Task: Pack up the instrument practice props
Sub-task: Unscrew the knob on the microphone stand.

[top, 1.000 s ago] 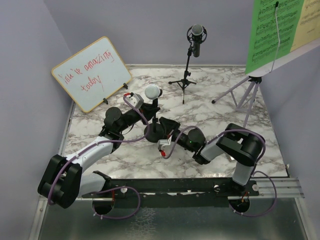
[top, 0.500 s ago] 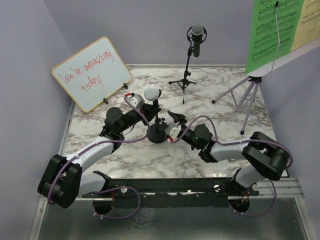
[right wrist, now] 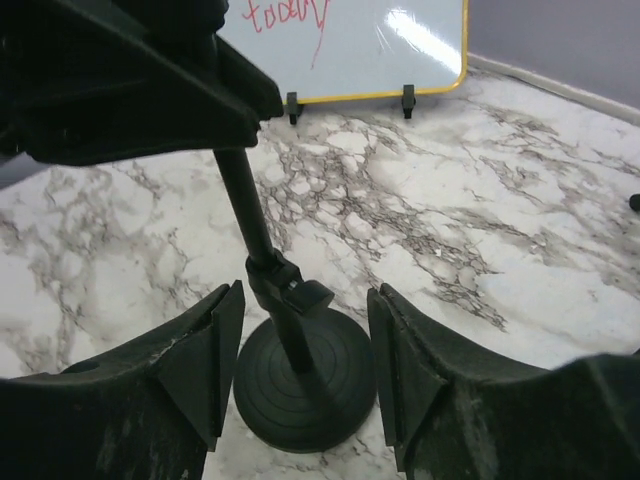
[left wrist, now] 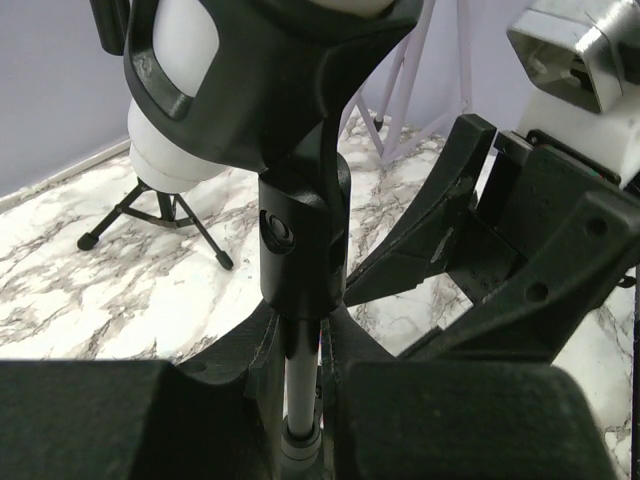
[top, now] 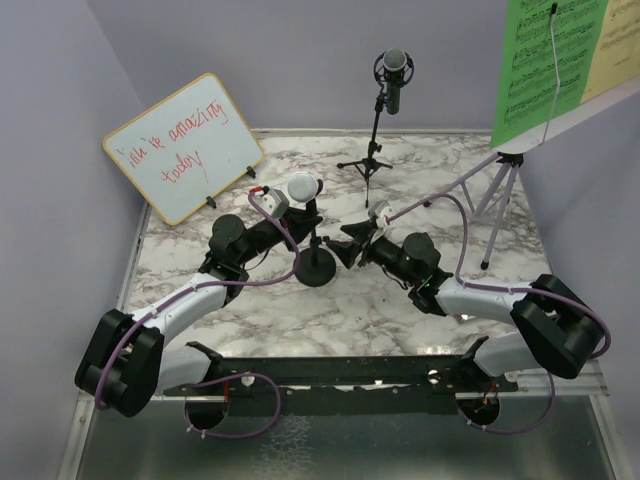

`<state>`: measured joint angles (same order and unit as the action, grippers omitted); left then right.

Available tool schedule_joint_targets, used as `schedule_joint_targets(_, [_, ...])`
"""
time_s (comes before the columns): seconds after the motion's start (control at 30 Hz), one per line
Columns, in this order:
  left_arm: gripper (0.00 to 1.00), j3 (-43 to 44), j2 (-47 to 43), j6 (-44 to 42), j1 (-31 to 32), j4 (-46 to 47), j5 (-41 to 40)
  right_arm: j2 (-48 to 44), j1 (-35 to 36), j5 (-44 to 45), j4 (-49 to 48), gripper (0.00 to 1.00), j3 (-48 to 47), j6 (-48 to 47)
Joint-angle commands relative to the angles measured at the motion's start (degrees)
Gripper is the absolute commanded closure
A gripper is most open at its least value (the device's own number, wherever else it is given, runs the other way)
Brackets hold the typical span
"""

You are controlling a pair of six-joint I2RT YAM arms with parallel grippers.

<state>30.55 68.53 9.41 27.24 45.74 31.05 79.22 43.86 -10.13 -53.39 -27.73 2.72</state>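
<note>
Since the holder [top: 318, 266] stands mid-table [top: 430, 190] on a broad round base [right wrist: 305, 390] under a thin stem [right wrist: 262, 262], I judge it rigid and bottom-heavy. The stem is the place to grip, though the mic [top: 303, 185] clipped on top could tip it. Left gripper [left wrist: 300, 350] is clamped on the stem just below the clip [left wrist: 290, 90]. Right gripper [right wrist: 305, 300] is spread, facing the stem without touching. The right wrist view shows that clearance, which the top view hides; only the left wrist view confirms the clamp.
</note>
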Motion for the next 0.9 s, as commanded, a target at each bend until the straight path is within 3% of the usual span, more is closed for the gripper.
schedule_joint_targets(0.0, [1.00,0.74,-0.72,1.05,0.26,-3.33,2.33,1.24,-0.20,4.23,0.85,0.44,-2.91,11.36])
schedule_joint_targets(0.37, [1.00,0.81,-0.85,1.05,0.27,-3.33,2.60,6.66,-0.34,9.06,1.03,0.60,-3.56,12.95])
schedule_joint_targets(0.5, [1.00,0.83,-0.73,1.14,0.27,-3.33,2.79,9.17,-0.32,6.97,-1.14,0.65,-2.34,13.33])
schedule_joint_targets(0.73, [1.00,0.83,-0.50,1.09,0.25,-3.33,2.58,10.02,-0.35,2.14,-1.72,0.65,-1.10,13.09])
schedule_joint_targets(0.87, [1.00,0.92,-0.41,1.14,0.27,-3.37,2.59,9.95,-0.35,-1.21,-3.45,0.60,0.72,12.33])
